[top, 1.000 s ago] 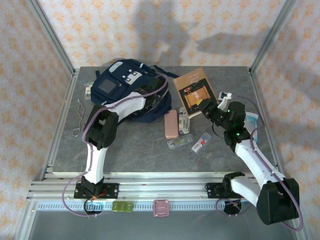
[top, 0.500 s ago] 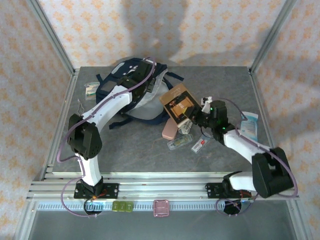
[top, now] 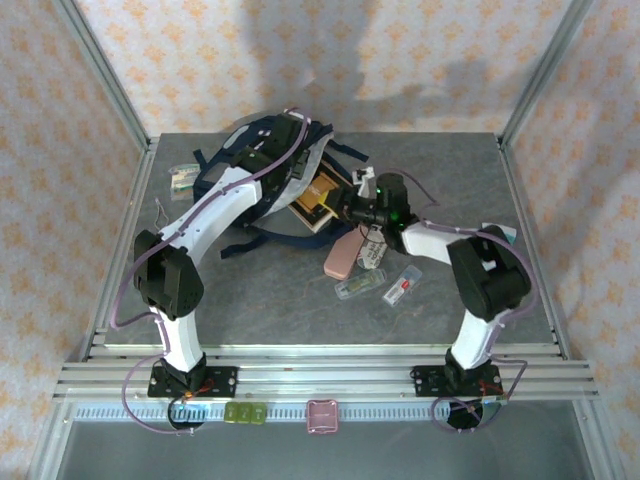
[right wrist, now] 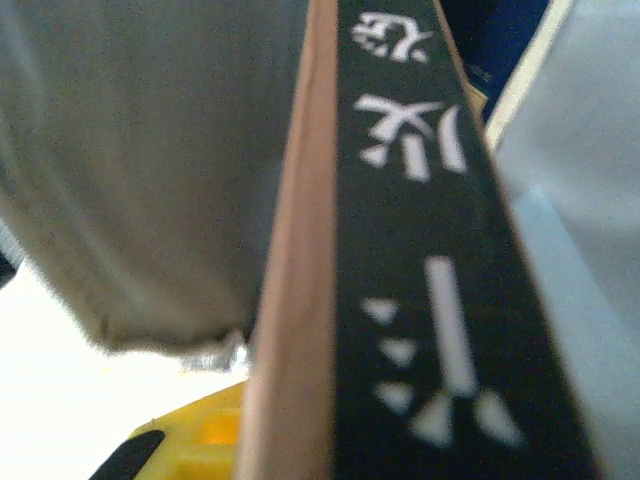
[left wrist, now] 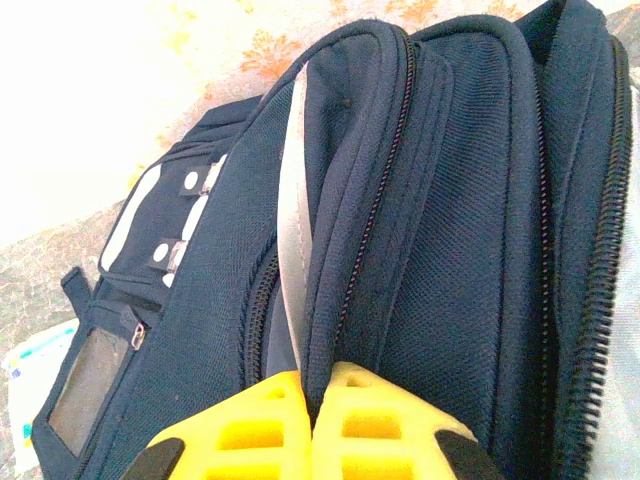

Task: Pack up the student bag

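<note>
The navy student bag (top: pixel 232 172) lies at the back left of the table, its mouth facing right. My left gripper (top: pixel 296 140) is shut on the bag's upper zip rim and holds the mouth up. In the left wrist view the yellow fingers (left wrist: pixel 260 425) pinch that navy edge of the bag (left wrist: pixel 450 250). A brown book (top: pixel 316 196) sticks partway into the mouth. My right gripper (top: pixel 347 206) is shut on its near end. The right wrist view has the book's dark spine with white characters (right wrist: pixel 420 250) running away from one yellow finger (right wrist: pixel 190 445).
A pink case (top: pixel 342 253) and clear packets (top: pixel 358 287) (top: pixel 402 287) lie just in front of the book. A small packet (top: pixel 183 178) and a metal wire piece (top: pixel 160 212) sit left of the bag. A blue-white packet (top: pixel 506 232) lies at the right edge.
My right arm has swung left, carrying the book from the table right of the bag into its mouth. The left gripper rose to the bag's top rim and lifted it.
</note>
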Tool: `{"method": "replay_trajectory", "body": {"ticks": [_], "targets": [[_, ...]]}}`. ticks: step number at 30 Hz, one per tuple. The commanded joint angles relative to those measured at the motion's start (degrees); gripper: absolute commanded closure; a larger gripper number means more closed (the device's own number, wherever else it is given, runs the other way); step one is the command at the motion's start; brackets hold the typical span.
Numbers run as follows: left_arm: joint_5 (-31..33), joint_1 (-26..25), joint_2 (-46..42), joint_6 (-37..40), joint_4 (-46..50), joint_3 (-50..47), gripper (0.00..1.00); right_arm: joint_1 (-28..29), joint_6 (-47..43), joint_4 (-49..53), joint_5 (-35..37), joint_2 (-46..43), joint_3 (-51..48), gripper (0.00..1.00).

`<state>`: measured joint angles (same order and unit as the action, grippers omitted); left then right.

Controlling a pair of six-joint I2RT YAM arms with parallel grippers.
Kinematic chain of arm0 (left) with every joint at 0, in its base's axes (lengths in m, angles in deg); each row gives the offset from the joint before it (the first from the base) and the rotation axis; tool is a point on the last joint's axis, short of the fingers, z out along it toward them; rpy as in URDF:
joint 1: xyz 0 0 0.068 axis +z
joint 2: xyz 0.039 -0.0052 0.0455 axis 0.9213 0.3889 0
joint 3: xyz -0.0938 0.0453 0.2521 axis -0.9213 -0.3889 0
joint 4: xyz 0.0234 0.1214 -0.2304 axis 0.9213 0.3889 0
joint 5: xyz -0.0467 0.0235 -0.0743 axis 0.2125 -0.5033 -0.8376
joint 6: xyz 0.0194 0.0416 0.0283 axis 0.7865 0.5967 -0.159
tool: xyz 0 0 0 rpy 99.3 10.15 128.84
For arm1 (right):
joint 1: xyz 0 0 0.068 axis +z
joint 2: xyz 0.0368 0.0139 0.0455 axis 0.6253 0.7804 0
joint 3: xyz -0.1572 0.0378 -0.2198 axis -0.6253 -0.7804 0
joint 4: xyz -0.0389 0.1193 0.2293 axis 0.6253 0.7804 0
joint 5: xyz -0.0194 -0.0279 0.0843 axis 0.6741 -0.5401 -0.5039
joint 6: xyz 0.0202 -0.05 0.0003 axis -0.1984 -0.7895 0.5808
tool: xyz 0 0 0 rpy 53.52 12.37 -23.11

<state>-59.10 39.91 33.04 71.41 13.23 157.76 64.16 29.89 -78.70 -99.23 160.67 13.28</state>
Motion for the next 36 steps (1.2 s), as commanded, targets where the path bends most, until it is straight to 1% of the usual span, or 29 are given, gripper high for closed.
{"method": "replay_trajectory", "body": {"ticks": [1, 3, 7, 9, 10, 11, 12, 13, 14, 15, 18, 21, 24, 26, 28, 29, 31, 32, 33, 35, 36], "targets": [[2.27, 0.05, -5.34, 0.51, -3.43, 4.08, 1.0, 0.17, 1.4, -5.78, -2.36, 5.66, 8.52, 1.0], [2.08, 0.27, -5.58, 0.38, -3.37, 4.29, 1.0, 0.12, 1.38, -2.31, -2.3, 11.3, 14.23, 1.0], [1.08, 0.52, -6.03, -0.1, -3.68, 4.31, 1.0, 0.32, 6.01, -4.21, -3.56, 22.69, 24.19, 1.0], [0.77, 0.6, -6.04, -0.37, -3.71, 4.16, 1.0, 0.47, 6.1, -0.89, -4.17, 28.56, 31.27, 1.0], [0.69, 0.65, -6.02, -0.5, -3.75, 4.07, 1.0, 0.63, 5.09, 3.09, -4.03, 30.71, 34.77, 0.98], [0.45, 0.65, -6.02, -0.62, -3.76, 3.8, 1.0, 0.74, 3.43, 9.39, -3.34, 32.87, 38.76, 0.92], [0.05, 0.62, -6.04, -0.8, -3.81, 3.51, 1.0, 0.83, 0.6, 18.05, -1.9, 34.58, 43.01, 0.83], [-0.31, 0.65, -6.04, -0.97, -3.86, 3.18, 1.0, 0.83, -2.18, 26.32, -0.18, 35.85, 46.91, 0.77], [-0.85, 0.64, -6.04, -1.15, -4.01, 2.83, 1.0, 0.83, -5.18, 33.7, 1.21, 36.91, 50.57, 0.73], [-1.09, 0.65, -6.04, -1.37, -4.14, 2.37, 1.0, 0.83, -7.14, 38.67, 2.55, 37.14, 52.44, 0.69], [-1.69, 0.61, -6.22, -1.77, -4.8, 1.21, 1.0, 0.24, -9.69, 46.06, 5.78, 35.7, 52.94, 0.65], [-2.29, 0.65, -6.17, -2.04, -4.96, 0.63, 1.0, -0.31, -11.75, 51.19, 9.37, 32.79, 51.03, 0.63], [-2.62, 0.66, -6.37, -2.21, -5.25, -0.23, 1.0, -0.57, -11.83, 50.54, 11.6, 29.05, 46.58, 0.63], [-2.73, 0.61, -6.61, -2.26, -5.63, -0.74, 1.0, -0.66, -11.95, 49.74, 12.11, 28.05, 45.35, 0.62], [-3.01, 0.65, -6.65, -2.39, -5.73, -0.92, 1.0, -0.66, -12.05, 50.42, 13.19, 28.63, 46.12, 0.63], [-3.13, 0.66, -6.57, -2.52, -5.66, -0.94, 1.0, -0.59, -12.1, 50.96, 13.61, 29.19, 46.91, 0.66], [-3.58, 0.66, -6.57, -2.82, -5.72, -1.16, 1.0, -0.49, -12.19, 50.65, 13.1, 30.25, 48.22, 0.84], [-3.87, 0.55, -6.5, -2.95, -5.8, -1.31, 1.0, -0.4, -12.19, 50.38, 12.24, 30.86, 49.1, 0.97], [-4.1, 0.55, -6.48, -3.09, -5.88, -1.44, 1.0, -0.19, -12.11, 49.6, 10.72, 31.25, 49.82, 1.0], [-4.48, 0.45, -6.57, -3.36, -6.01, -1.65, 1.0, 0.36, -11.63, 46.01, 6.7, 31.77, 50.17, 1.0], [-4.78, 0.32, -6.56, -3.44, -6.13, -1.74, 1.0, 0.71, -10.87, 42.85, 2.98, 32.29, 50.29, 1.0]]}}
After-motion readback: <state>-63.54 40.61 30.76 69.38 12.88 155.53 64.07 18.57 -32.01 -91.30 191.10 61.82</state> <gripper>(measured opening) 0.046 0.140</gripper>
